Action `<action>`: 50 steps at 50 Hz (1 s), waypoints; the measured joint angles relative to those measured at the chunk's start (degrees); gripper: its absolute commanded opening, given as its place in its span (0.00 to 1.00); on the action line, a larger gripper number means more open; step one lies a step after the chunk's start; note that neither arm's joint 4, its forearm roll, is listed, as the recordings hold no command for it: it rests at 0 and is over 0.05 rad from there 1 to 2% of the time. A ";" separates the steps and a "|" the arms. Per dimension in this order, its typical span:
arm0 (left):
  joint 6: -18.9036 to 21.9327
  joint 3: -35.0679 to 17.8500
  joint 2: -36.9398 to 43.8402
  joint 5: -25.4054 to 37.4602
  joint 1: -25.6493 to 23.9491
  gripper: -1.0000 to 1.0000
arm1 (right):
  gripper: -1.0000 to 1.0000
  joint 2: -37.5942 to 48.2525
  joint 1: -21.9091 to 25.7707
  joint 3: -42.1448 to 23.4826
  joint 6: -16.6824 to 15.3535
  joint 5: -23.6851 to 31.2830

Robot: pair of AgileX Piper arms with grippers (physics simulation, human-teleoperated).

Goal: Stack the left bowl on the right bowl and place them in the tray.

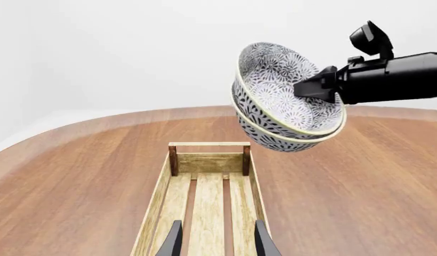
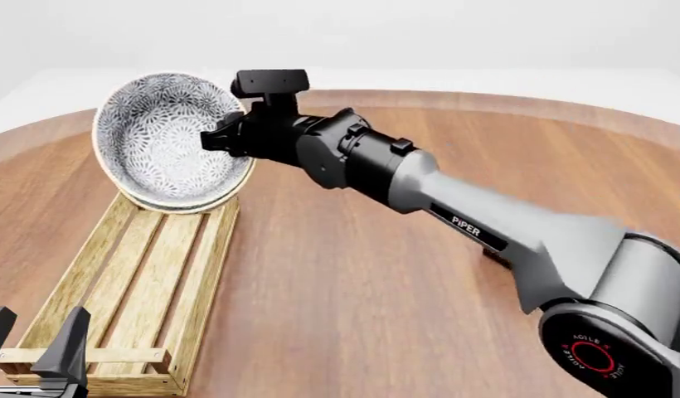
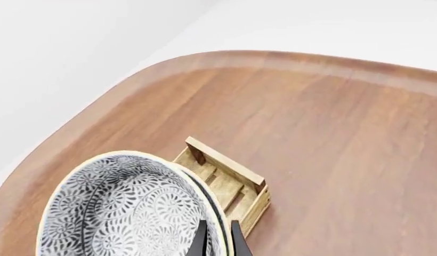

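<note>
Two patterned grey-and-white bowls [image 2: 168, 141] are stacked one inside the other and tilted on edge. My right gripper [image 2: 221, 137] is shut on their rim and holds them in the air over the far end of the tray [image 2: 124, 286]. The stack also shows in the left wrist view [image 1: 286, 101] and in the right wrist view [image 3: 129, 210]. The tray is a long light-wood crate with a slatted bottom [image 1: 204, 205] [image 3: 229, 178]. My left gripper [image 2: 31, 340] is open and empty over the tray's near end.
The wooden table [image 2: 373, 274] stretches to the right of the tray. The right arm [image 2: 484, 232] reaches diagonally across the table from the front right. The tray's near rail [image 2: 80, 356] lies just below the left gripper's fingers.
</note>
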 measured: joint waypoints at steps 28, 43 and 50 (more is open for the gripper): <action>0.00 0.00 0.00 0.00 0.00 1.00 | 0.00 15.25 3.42 -19.43 1.32 4.65; 0.00 0.00 0.00 0.00 0.00 1.00 | 0.00 20.33 3.57 -23.07 2.17 4.06; 0.00 0.00 0.00 0.00 0.00 1.00 | 0.00 21.52 3.55 -22.21 3.06 2.41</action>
